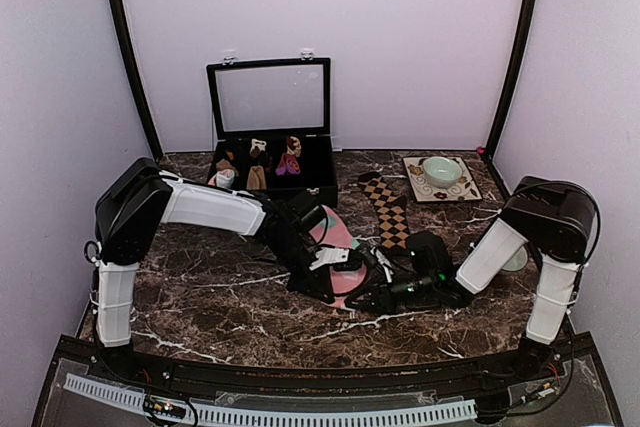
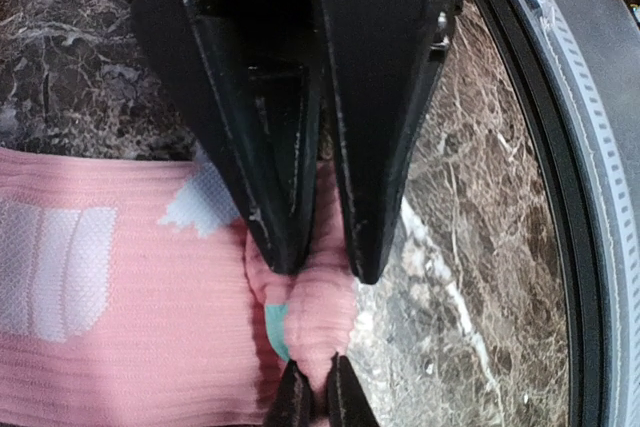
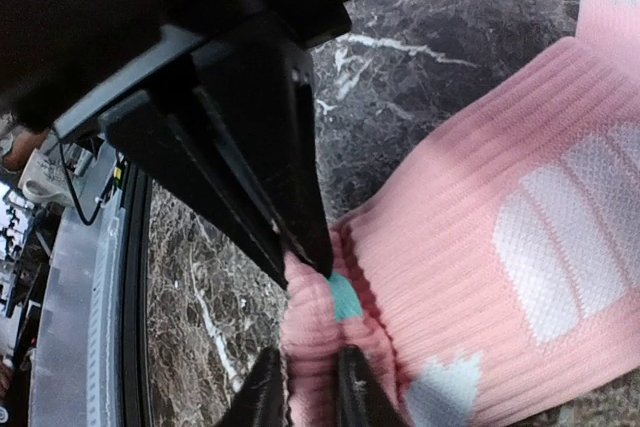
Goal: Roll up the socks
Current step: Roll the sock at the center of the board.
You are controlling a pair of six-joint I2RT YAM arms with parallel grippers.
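**Pink sock pinched at its folded end by both arms**

The pink sock (image 1: 336, 234) lies on the worktop (image 1: 200, 297) in front of the black box (image 1: 325, 172), a little to its right. A small tight fold is raised at the end farthest from the box. The left fingers (image 2: 270, 147) are clamped on that fold. The right fingers (image 3: 260, 147) pinch it from the opposite side with cloth between their tips, though how firmly is unclear. The checked sock (image 1: 388, 209) lies flat, nearer the box's right front corner and apart from the pink one.

The roll looks barely begun. If either grip slackens, the fold could spring flat. If the arms pull apart, the cloth would stretch instead of rolling. The two sets of fingertips are so close they could knock together.

From above, both arms cover the fold. The wrist views cut off part of the sock, but the end held is the one farthest from the box.
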